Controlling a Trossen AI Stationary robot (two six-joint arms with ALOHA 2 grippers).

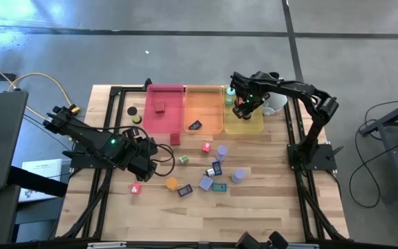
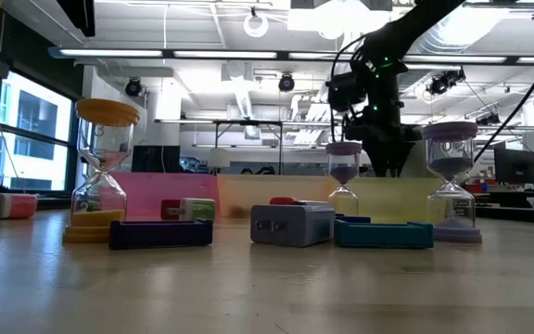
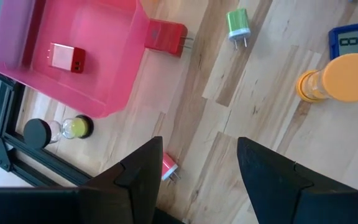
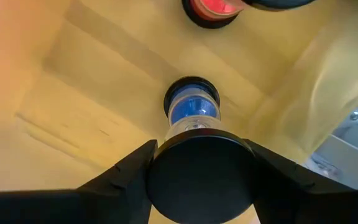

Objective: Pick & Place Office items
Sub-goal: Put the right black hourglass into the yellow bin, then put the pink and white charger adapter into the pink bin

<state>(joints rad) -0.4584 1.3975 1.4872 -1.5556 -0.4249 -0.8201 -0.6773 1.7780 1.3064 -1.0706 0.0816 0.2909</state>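
The right gripper (image 1: 241, 107) hangs over the yellow tray (image 1: 251, 127), and the right wrist view shows its two fingers (image 4: 126, 177) opening around the black cap of a blue sand timer (image 4: 192, 115) standing upright on the tray's floor; just beyond it sits a second timer (image 4: 211, 7) with a red top. Beside that tray lies the orange tray (image 1: 204, 104), with a dark flat piece (image 1: 195, 125) in it, then the pink tray (image 1: 163, 111) holding a red block (image 1: 159, 106). The left gripper (image 3: 197, 168) hovers over bare planks near the pink tray's corner, its fingers spread with nothing between them; a small pink plug (image 3: 168, 168) lies right below it, a red plug block (image 3: 165, 37) and a green plug (image 3: 238, 23) farther ahead, and an orange sand timer (image 3: 337, 78) off to the side. The pale wood table (image 1: 268, 200) is ringed by a black frame. From table level, lavender sand timers (image 2: 452, 181) and navy and teal flat pieces (image 2: 383, 232) stand before a bright workshop with ceiling lights, ducts and big windows.
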